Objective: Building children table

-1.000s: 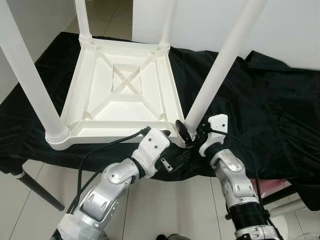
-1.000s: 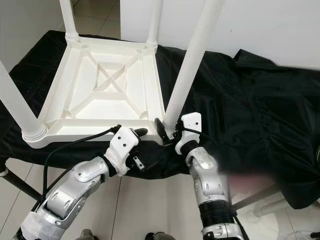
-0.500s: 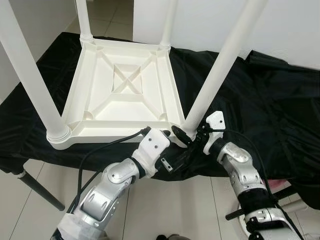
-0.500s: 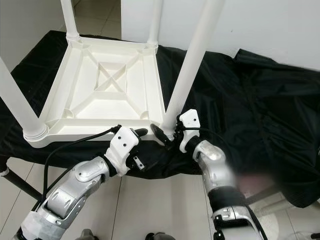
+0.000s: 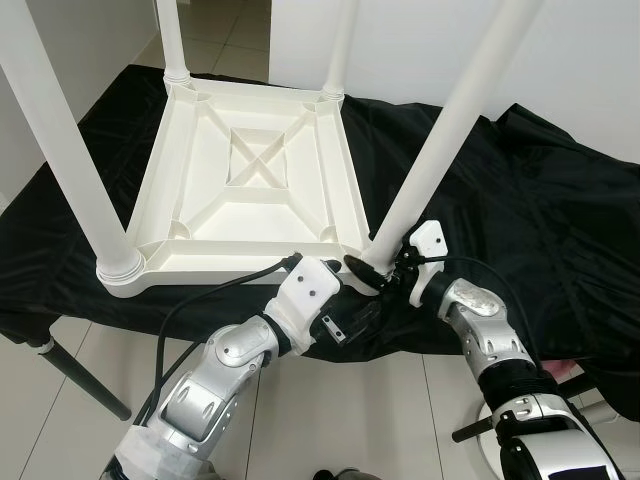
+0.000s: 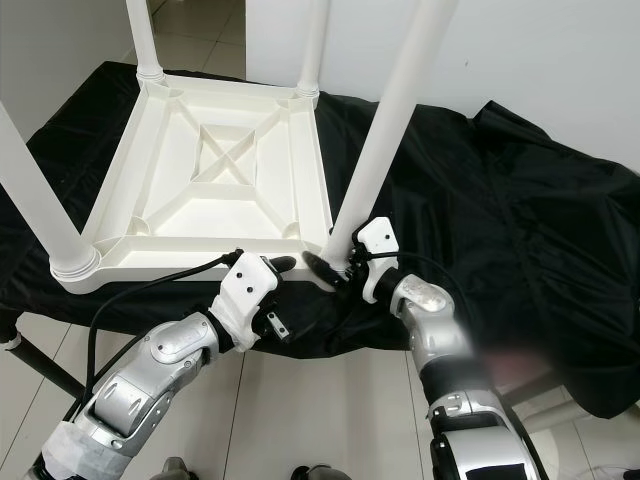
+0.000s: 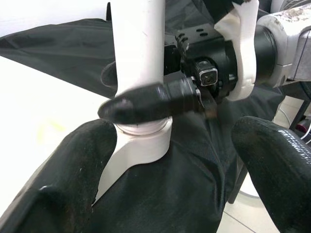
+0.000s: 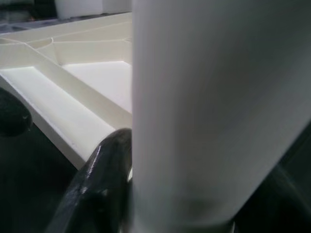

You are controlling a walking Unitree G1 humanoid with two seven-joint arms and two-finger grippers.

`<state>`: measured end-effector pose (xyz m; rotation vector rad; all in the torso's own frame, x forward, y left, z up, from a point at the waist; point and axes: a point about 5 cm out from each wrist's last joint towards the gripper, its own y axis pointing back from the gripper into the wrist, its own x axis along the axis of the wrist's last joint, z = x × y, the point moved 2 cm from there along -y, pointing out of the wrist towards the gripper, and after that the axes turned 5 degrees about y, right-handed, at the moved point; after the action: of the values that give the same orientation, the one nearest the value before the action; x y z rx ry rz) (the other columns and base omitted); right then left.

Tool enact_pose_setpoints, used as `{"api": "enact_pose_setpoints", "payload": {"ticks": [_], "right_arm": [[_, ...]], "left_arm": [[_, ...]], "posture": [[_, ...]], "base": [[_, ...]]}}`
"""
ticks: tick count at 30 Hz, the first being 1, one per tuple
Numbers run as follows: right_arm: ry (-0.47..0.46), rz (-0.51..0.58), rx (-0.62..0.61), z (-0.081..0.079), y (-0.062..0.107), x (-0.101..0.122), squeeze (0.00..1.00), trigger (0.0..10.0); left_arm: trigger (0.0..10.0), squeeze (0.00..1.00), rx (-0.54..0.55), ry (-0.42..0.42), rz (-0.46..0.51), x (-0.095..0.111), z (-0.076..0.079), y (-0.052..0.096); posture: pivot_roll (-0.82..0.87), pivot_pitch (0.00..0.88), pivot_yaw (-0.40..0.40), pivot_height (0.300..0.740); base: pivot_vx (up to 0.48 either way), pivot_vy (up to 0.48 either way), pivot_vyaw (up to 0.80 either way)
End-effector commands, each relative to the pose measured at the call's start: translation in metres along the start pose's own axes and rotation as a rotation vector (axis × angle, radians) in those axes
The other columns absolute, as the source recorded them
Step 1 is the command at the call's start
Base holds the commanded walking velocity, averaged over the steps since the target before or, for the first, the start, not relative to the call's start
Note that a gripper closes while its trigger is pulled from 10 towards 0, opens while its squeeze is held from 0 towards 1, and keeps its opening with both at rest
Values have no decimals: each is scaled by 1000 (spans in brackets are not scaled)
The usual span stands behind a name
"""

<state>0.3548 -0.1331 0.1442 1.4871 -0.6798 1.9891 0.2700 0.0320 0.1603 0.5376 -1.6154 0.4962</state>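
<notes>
A white plastic children's table lies upside down on a black cloth, with its legs standing up. My right gripper is shut on the base of the near right leg, where it meets the table's corner. One black finger crosses the front of that leg and the other sits behind it. In the right wrist view the leg is very close, with a finger at its foot. My left gripper is open just below the same corner, holding nothing.
The black cloth covers a work table and spreads wide to the right. A dark metal table leg slants down to the tiled floor at lower left. A white wall stands behind.
My right forearm has swung outward to the right while its gripper stayed at the leg's base and turned about it. The left arm has held still.
</notes>
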Motion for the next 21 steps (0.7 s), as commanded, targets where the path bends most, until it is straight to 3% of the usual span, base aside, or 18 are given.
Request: {"api": "enact_pose_setpoints", "payload": {"ticks": [1, 6, 7, 8, 9, 20, 21], "right_arm": [[-3, -35, 23, -3, 4, -9, 0, 0], [-23, -29, 8, -4, 6, -13, 0, 0], [-37, -24, -3, -4, 6, -13, 0, 1804], [-37, -24, -3, -4, 6, -13, 0, 1804], [-49, -18, -20, -5, 6, -13, 0, 10000], [-95, 9, -116, -8, 5, -11, 0, 10000], [-100, -14, -210, -9, 4, -12, 0, 10000]], "left_arm": [[10000, 0, -99, -2, -4, -1, 10, -3], [10000, 0, -102, -3, -5, -1, 10, -3], [10000, 0, -102, -3, -6, -1, 10, -2], [10000, 0, -102, -3, -6, -1, 10, -2], [10000, 0, -104, -3, -6, -1, 10, -2], [10000, 0, -108, 2, -6, -2, 12, -2], [10000, 0, -104, 4, -6, -2, 12, -2]], "posture": [[37, 73, -103, 740], [35, 71, -99, 740], [35, 71, -99, 740], [35, 71, -99, 740], [31, 73, -98, 740], [27, 80, -103, 740], [30, 83, -107, 740]], "base": [[0, 0, 0], [0, 0, 0], [0, 0, 0], [0, 0, 0], [0, 0, 0], [0, 0, 0], [0, 0, 0]]}}
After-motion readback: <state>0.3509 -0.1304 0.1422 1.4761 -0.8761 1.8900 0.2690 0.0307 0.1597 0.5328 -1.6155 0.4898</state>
